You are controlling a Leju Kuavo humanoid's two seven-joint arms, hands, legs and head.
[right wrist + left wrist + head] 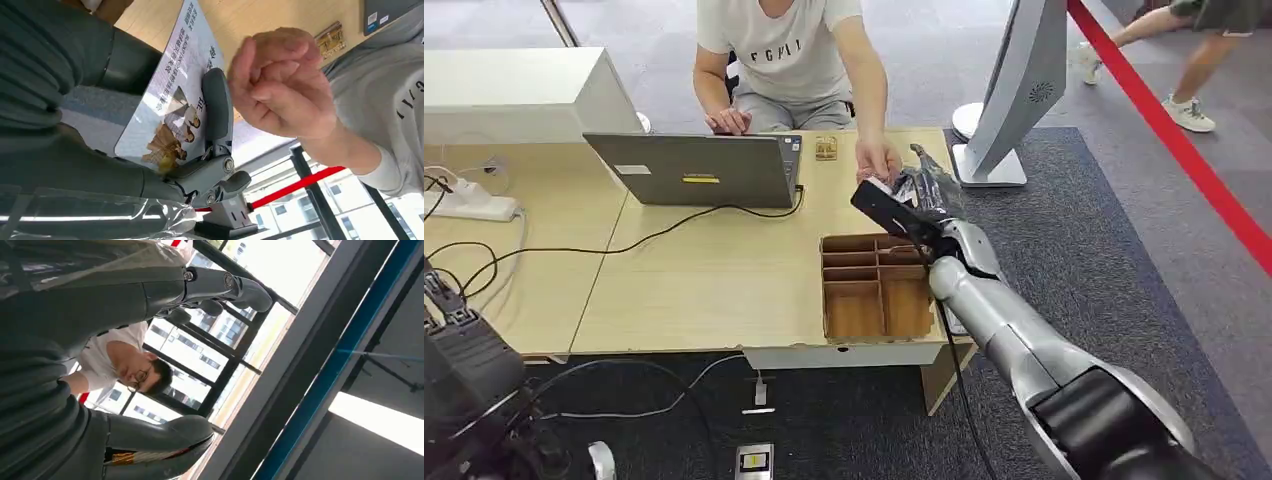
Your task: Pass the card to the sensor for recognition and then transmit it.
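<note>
1. Silver forearm of the right arm (1024, 340) fills the near corner of the head view at about 5 o'clock and runs up toward the middle of the desk.
2. At its end the right hand (921, 205) holds the card (172, 95): in the right wrist view a grey finger (216, 107) lies across the printed face, pressing the card against the palm, so the hand is closed on it and not spread.
3. A person's hand (280, 82), fingers bunched, is just beside the card's far edge; whether it touches the card cannot be told.
4. Outward from the hand, a partitioned wooden tray (876, 285) sits at about 7 o'clock of it on the desk (704, 270); a grey laptop (694, 170) lies at 9 o'clock, and a tilted monitor on a stand (1014, 90) rises at 1 o'clock.
5. Risk, as a judgement: the card seems pinned by little more than one finger, so a pull from the person before the grip loosens could bend it, and an early release could drop it into the tray.
6. The left hand (150, 295) shows at its own wrist camera with fingers spread and nothing visible in them.
7. No sensor can be picked out with certainty; the card's print is too small to read.
</note>
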